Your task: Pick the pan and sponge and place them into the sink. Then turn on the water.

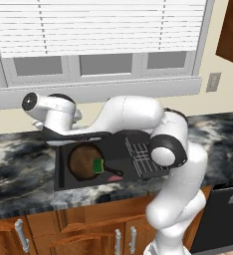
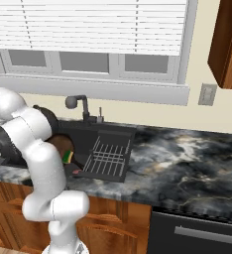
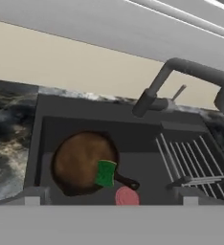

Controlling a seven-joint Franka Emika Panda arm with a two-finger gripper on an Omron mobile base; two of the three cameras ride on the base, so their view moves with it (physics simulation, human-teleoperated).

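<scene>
With pan (image 3: 80, 161) and sponge (image 3: 105, 172) already down in sink (image 3: 133, 129), sponge resting on pan's rim by handle, your next target is faucet (image 3: 157, 86). From end effector (image 3: 111, 201), faucet lies ahead and above, past basin's far wall; spout arm runs diagonally up toward right in hand view. No water falling yet. End effector fingers spread wide, holding nothing. Dish rack (image 3: 190, 160) fills right section. Dark marbled worktop (image 2: 187, 163) around basin, window with blinds (image 2: 88, 25) behind.

Sponge (image 3: 105, 173) on pan (image 3: 80, 161), in sink (image 3: 133, 125)
</scene>
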